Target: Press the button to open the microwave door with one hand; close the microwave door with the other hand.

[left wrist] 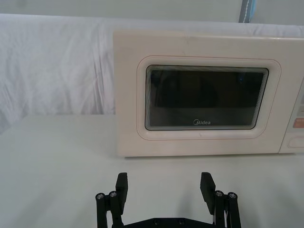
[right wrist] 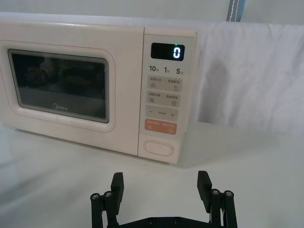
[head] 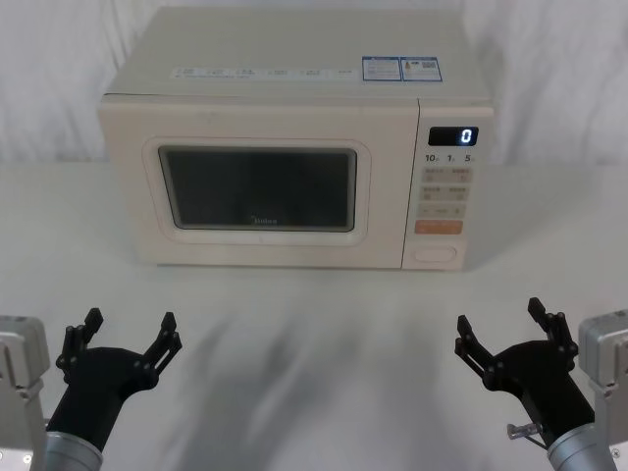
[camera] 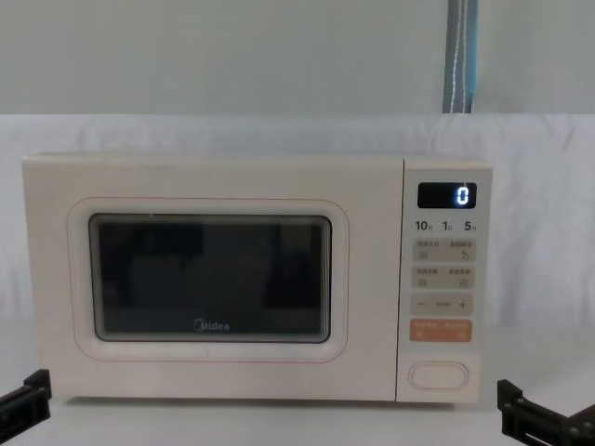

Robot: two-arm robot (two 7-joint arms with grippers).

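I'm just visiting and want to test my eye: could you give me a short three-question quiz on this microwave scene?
1. True or false: the door is shut.
2. What does the display read?
3. Which sits lowest on the panel: A) the orange key, B) the button, C) the display?

Key: 1. True. 2. 0. 3. B. Both the left gripper and the right gripper are open, short of the microwave.
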